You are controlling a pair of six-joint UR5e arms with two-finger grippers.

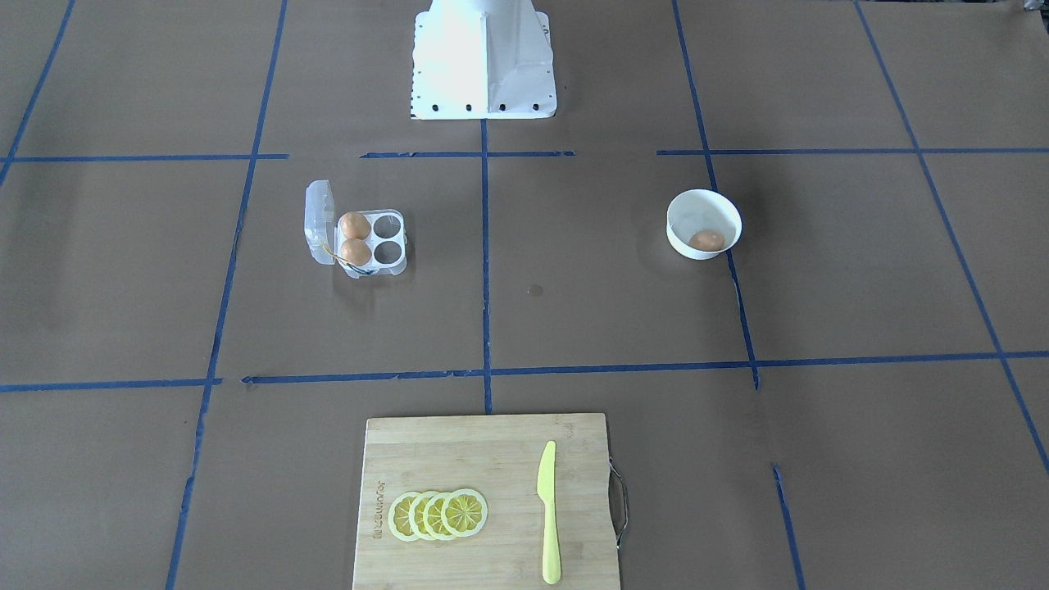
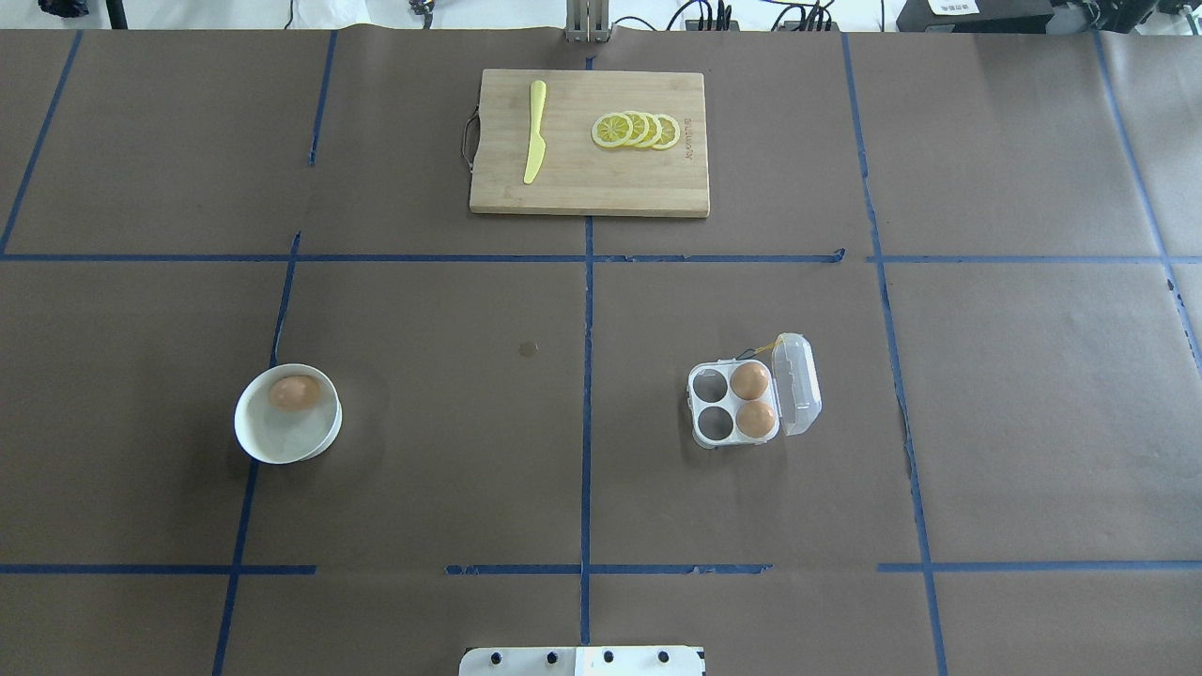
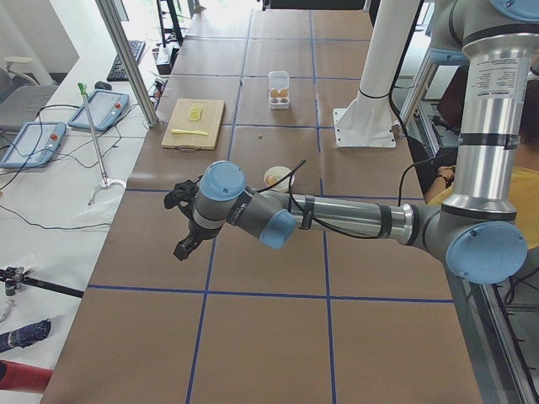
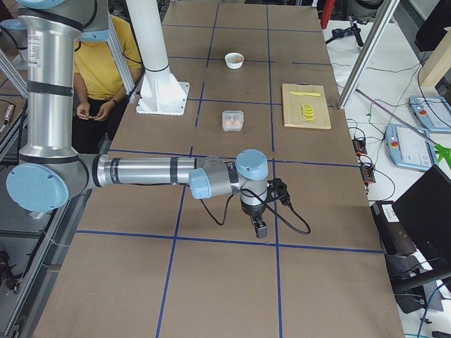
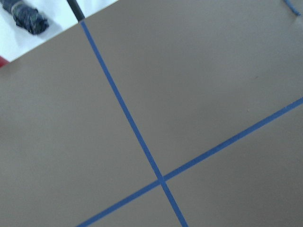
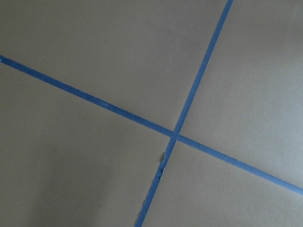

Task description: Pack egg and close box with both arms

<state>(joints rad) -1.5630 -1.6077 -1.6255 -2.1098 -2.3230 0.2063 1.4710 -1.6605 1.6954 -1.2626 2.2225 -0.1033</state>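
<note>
Two blue tape lines [image 6: 175, 134] cross on the brown table cover [image 6: 94, 56].

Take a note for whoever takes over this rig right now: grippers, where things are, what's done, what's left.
Both the left gripper and the right gripper hang over bare table, far from the objects; both open.
The box: lid open, two eggs in, two cells empty.
The third egg lies in the white bowl.
Left: pack that egg, close the lid.
</note>
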